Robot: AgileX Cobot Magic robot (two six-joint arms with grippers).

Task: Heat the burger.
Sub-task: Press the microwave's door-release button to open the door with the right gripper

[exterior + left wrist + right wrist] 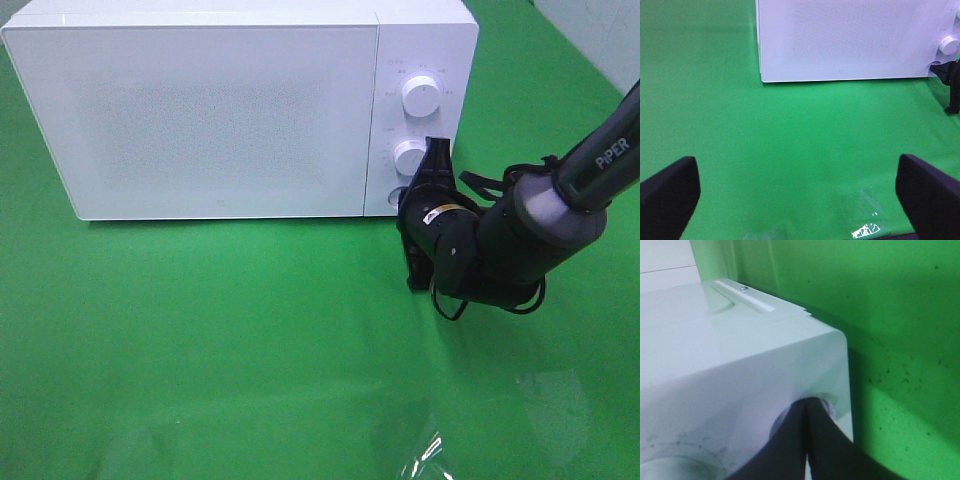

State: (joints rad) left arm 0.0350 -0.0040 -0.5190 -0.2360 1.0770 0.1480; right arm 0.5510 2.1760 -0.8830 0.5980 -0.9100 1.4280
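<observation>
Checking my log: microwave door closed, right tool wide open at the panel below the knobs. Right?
Not quite: the right tool is shut, as the right wrist view shows. The rest holds: microwave door closed, tool at the panel below the knobs.

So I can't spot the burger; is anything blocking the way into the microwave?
Yes, the microwave door is shut across the front. The closed right gripper sits at the button below the knobs. No burger shows.
</observation>
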